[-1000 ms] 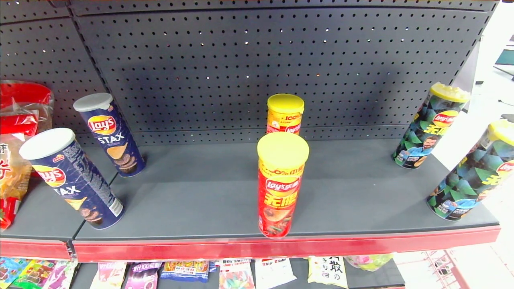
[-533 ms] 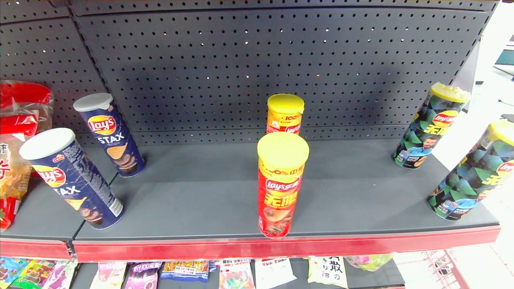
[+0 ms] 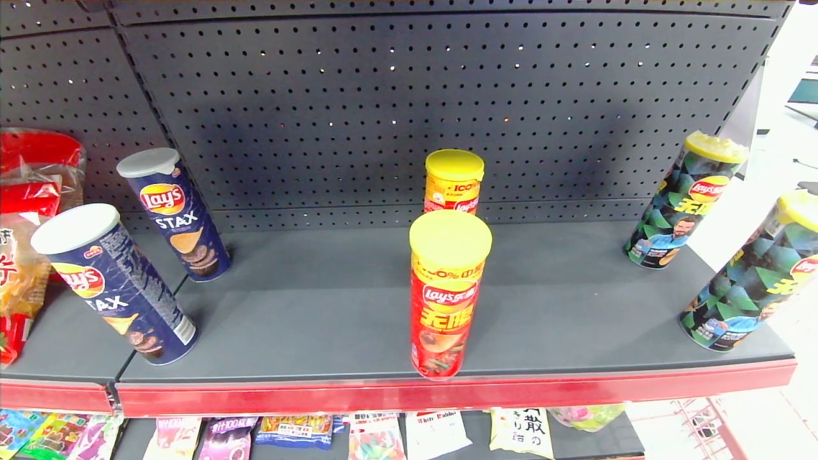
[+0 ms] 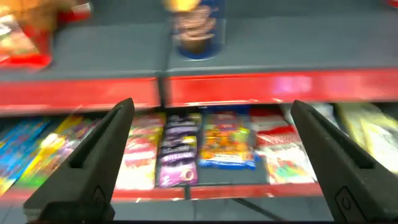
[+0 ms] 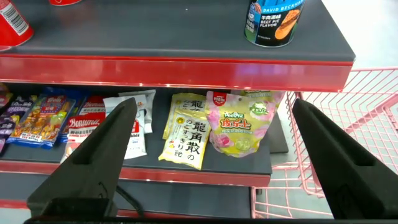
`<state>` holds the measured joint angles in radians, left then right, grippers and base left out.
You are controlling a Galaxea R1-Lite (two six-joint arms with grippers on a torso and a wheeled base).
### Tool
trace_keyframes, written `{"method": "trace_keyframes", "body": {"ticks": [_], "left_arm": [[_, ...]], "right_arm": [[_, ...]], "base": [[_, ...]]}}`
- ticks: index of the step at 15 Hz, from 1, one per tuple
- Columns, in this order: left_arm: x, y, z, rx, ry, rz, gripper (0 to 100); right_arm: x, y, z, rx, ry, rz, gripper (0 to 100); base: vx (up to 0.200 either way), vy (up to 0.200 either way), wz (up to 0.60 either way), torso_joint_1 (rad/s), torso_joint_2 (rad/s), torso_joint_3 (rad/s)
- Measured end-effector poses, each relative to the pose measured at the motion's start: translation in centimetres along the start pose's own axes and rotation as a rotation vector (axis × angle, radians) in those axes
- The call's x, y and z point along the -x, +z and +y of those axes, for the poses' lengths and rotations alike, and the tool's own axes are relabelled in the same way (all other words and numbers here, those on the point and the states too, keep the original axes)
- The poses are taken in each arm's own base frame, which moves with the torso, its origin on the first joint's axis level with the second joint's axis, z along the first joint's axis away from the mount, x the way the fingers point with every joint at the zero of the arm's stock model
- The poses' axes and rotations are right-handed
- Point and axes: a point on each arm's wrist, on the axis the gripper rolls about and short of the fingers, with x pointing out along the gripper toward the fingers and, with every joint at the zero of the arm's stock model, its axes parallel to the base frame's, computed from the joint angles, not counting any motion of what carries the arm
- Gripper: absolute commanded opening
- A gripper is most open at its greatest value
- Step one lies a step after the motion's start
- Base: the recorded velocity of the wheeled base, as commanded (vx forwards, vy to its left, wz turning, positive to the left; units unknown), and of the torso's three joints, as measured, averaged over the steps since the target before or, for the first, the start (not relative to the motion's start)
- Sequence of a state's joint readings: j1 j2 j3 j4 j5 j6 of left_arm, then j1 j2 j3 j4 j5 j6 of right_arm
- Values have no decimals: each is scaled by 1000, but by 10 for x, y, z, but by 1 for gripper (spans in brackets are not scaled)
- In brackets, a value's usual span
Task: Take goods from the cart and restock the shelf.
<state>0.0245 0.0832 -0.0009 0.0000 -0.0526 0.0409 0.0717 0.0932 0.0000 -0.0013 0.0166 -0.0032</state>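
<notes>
The left claw [image 4: 211, 106] has its two fingers spread wide with nothing between them. It is held low in front of the shelving, about level with the lower shelf [image 4: 249, 190]. Beyond its fingers, rows of snack packets [image 4: 180, 149] lie on that lower shelf. Above them runs the red front edge of the shelf [image 3: 332, 306], where the base of a blue can [image 4: 196, 34] stands.

The right claw [image 5: 214, 102] is also wide apart and empty, and it sits farther toward the right end of the shelving. Between its fingers lie a yellow packet [image 5: 189, 130] and a pink-and-green bag [image 5: 239, 121], just beside each other on the lower shelf. The pink wire cart [image 5: 348, 124] stands past the right end of the shelving. What it holds cannot be seen.

In the head view the shelf carries six upright cans in three pairs, each pair set front and back:
- **Left:** a front blue can [image 3: 118, 287] and a rear blue can [image 3: 176, 214], both with white lids.
- **Middle:** a front red can [image 3: 444, 300] at the red edge, with a rear red can [image 3: 452, 182] right behind it near the perforated back panel [image 3: 396, 96]. Both have yellow lids.
- **Right end:** two dark patterned cans, a rear one [image 3: 684, 204] and a front one [image 3: 748, 281].

The three pairs are well apart from one another. Red bags [image 3: 25, 211] sit on the neighbouring shelf section to the far left.
</notes>
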Motion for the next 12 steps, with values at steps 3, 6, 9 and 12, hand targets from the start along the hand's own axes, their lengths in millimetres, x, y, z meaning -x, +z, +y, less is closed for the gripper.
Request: {"method": "trace_keyframes", "body": {"ticks": [3,6,9,12], "left_arm": [[3,30,1,-11,-220,-54,100],[-14,99,-1,12,-379,-29,100],[-71,148,-14,-36,-526,73,100],[-124,155,-46,-115,-707,195,100]], "right_arm": [[0,0,0,0,0,0,100],[0,0,0,0,0,0,100],[0,0,0,0,0,0,100],[0,0,0,0,0,0,100]], "base": [[0,0,0,0,0,0],[0,0,0,0,0,0],[0,0,0,0,0,0],[0,0,0,0,0,0]]}}
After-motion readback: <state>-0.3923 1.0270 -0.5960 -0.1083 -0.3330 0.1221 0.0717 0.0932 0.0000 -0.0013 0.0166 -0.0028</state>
